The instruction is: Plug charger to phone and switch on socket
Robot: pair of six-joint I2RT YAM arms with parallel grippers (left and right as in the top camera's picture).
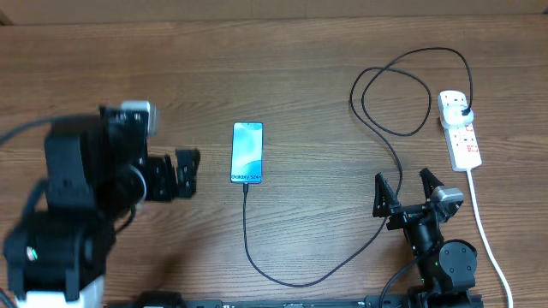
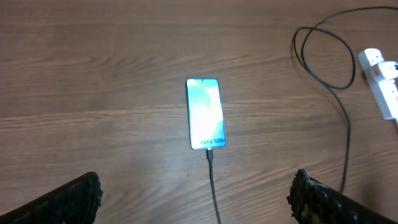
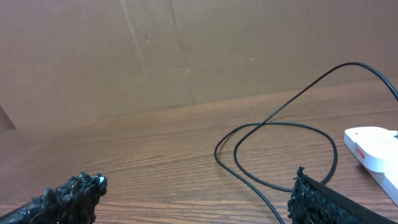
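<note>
A brown wood-grain table is seen, its grain running from 9 to 3 o'clock in the overhead view. At 12 o'clock in the right wrist view, beyond its far edge, a plain brown wall is seen, crossed by faint creases.

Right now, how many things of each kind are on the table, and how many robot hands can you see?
Slim smartphone with a lit blue screen: 1
Long thin black charger cable: 1
White plastic power strip with red-marked switches: 1
Black robot hands: 2, the left hand and the right hand
Total: 5
</note>
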